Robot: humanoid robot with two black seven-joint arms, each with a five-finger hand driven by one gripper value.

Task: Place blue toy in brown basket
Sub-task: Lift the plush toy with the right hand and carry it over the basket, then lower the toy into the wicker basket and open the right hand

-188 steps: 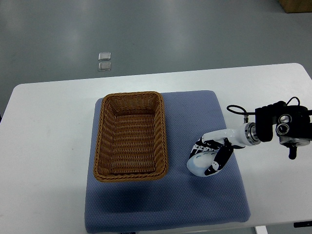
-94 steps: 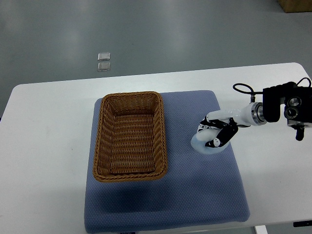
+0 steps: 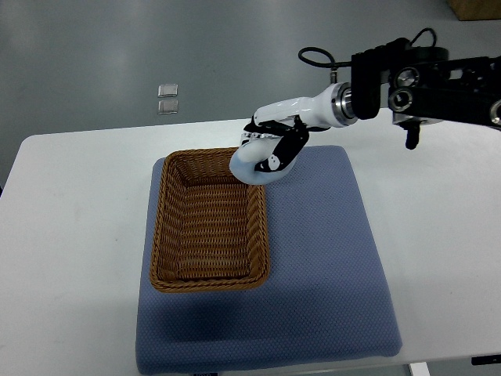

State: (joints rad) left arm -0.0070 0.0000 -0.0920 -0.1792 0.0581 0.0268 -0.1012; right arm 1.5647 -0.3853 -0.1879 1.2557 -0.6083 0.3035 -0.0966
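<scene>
Toy (image 3: 252,168), pale blue, is gripped in the right hand (image 3: 270,146), whose fingers are curled around it. Hand and toy hang over the far right corner of the brown basket (image 3: 210,219); contact with the rim cannot be confirmed. Basket sits on a blue mat (image 3: 321,266) laid on the white table (image 3: 74,235). Right arm enters from the picture's right edge.
</scene>
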